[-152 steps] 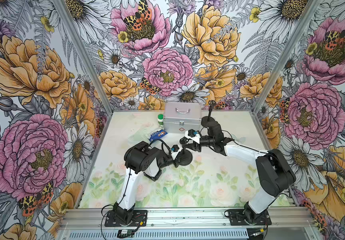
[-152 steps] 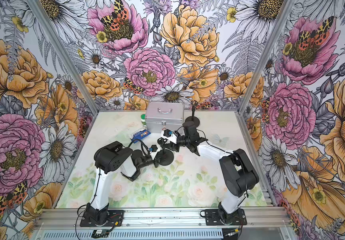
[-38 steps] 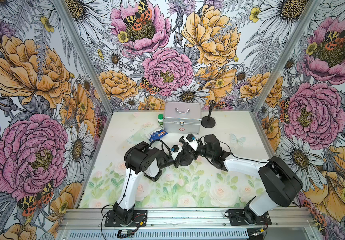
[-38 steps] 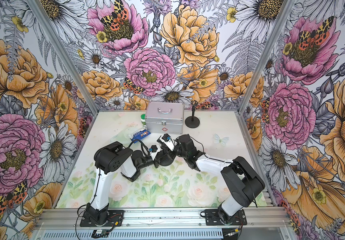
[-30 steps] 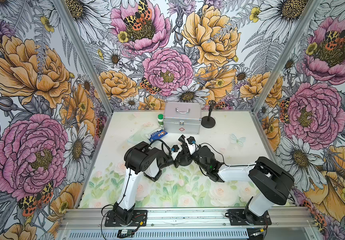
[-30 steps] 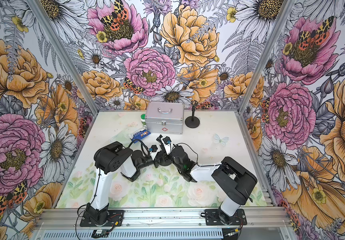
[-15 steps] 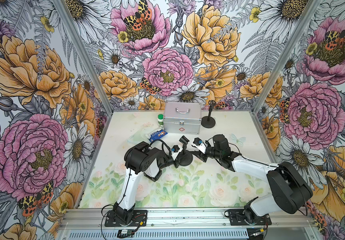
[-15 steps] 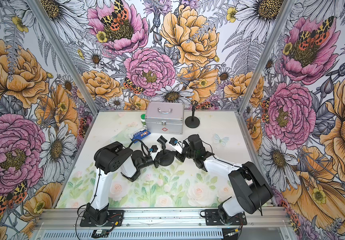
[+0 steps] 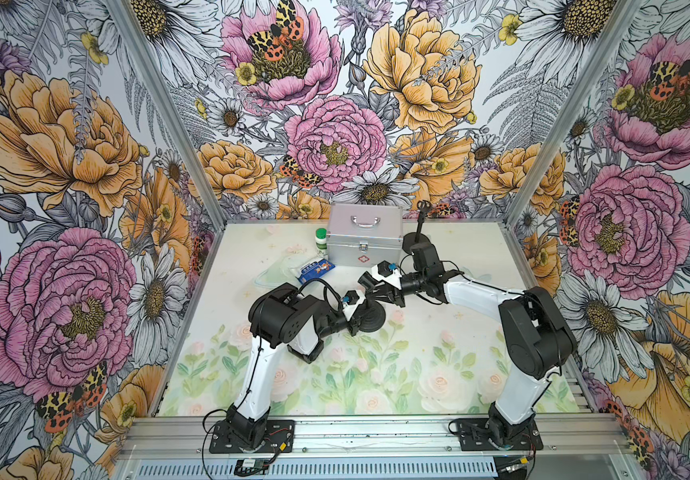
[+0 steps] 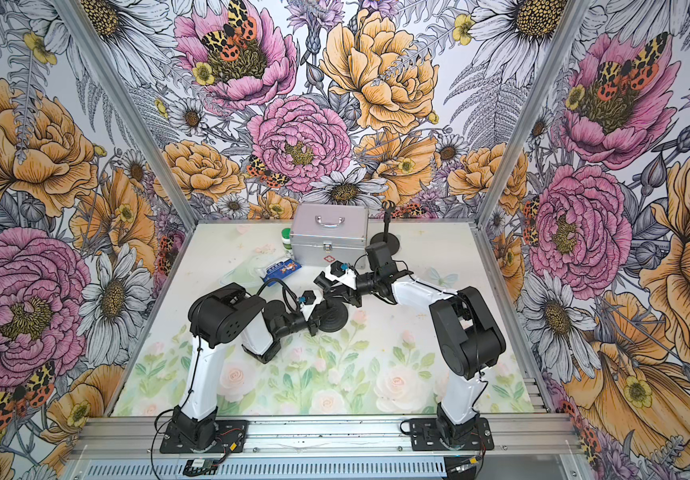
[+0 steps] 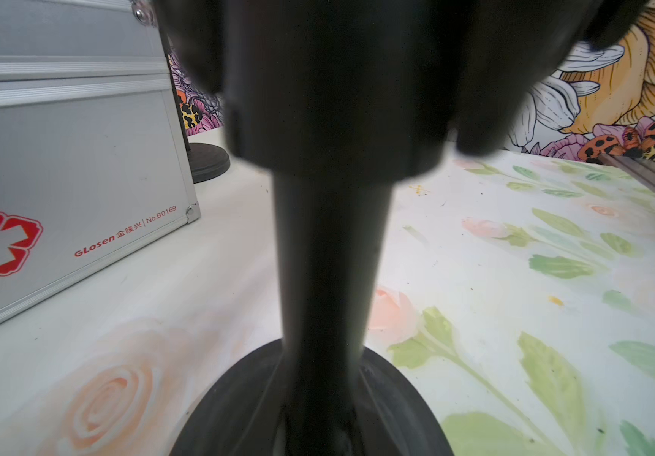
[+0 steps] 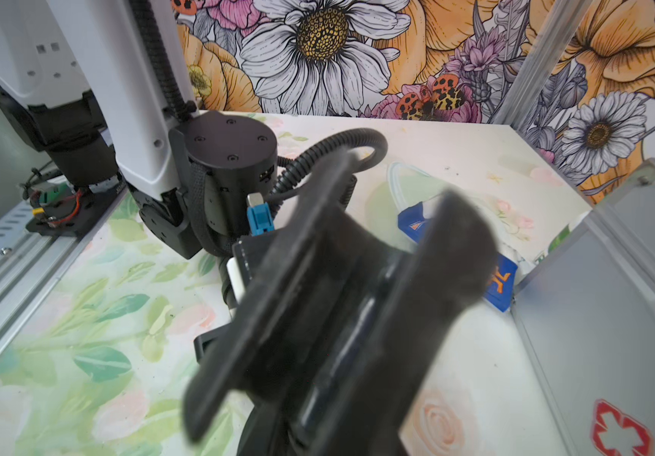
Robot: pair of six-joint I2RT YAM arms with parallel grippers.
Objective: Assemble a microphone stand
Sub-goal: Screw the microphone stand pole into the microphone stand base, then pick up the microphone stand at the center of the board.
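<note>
The microphone stand (image 9: 373, 321) is sitting near the middle of the table (image 9: 439, 357), in front of the metal case (image 9: 364, 239) and well apart from it. Its round base (image 11: 397, 406) is lying flat on the flowered surface, and its pole (image 11: 330, 256) is rising straight from the base's centre. The long axis is therefore running upright, with the free end pointing up and away from the table. In both top views the pole is mostly hiding under the grippers. The left gripper (image 9: 356, 323) is reaching in low from the robot's left, with its jaws partly open at the near side of the base. Its fingers are not showing clearly in any view. The right gripper (image 10: 336, 300) is coming in from the opposite side, above the base. Its fingers (image 12: 310, 284) are pinching the pole's upper part, which is showing as a blurred dark U-shaped clip. The wrist view from the left arm is showing the same grip as a dark mass wrapping the pole's top. Another stand (image 9: 417, 243) is standing upright just beside the case at the back.
</note>
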